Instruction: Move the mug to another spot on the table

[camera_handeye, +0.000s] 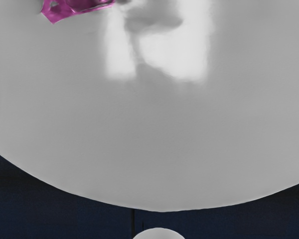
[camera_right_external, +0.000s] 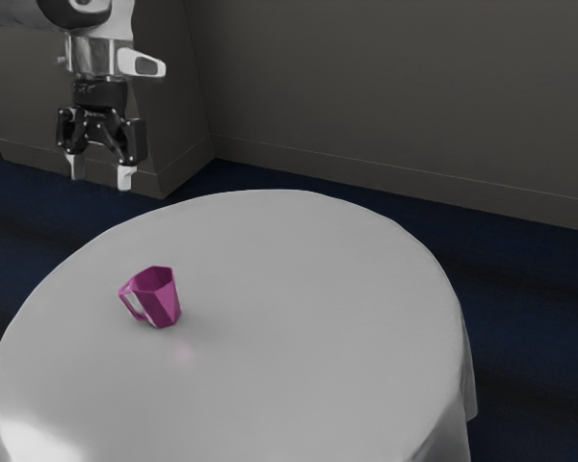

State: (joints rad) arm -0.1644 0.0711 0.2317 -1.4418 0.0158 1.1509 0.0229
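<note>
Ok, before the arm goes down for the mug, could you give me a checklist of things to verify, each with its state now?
1. Gripper open: ok, the fingers stand apart with nothing between them.
2. Mug standing with its opening up on the table: ok.
3. Gripper over the mug: not ok, it hangs high, toward the exterior view's upper left of the mug.
4. Handle side known: ok, it points toward the exterior view's lower left.
5. Room for a new spot: ok, bare table lies toward the exterior view's right.
6. Mug walls firm enough to pinch: cannot tell.
</note>
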